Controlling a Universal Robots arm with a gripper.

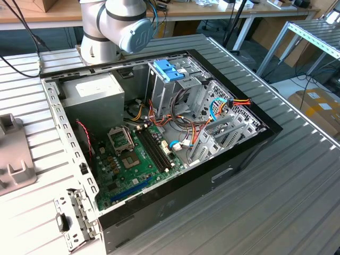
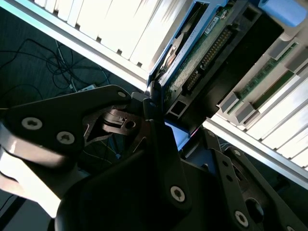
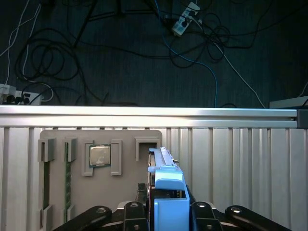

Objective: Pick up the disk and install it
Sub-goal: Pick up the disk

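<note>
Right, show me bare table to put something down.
The ribbed table is bare on the exterior view's right of the open case. Inside the case, cables and motherboard crowd it; a grey tray sits at that view's left edge.

You have 1 open computer case (image 1: pixel 175 197) on the ribbed metal table (image 1: pixel 289 204); 1 grey tray (image 1: pixel 13 159) lies near it.

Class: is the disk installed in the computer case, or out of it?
Out. In the first wrist view the gripper holds the disk on edge at the grey parts tray.
</note>
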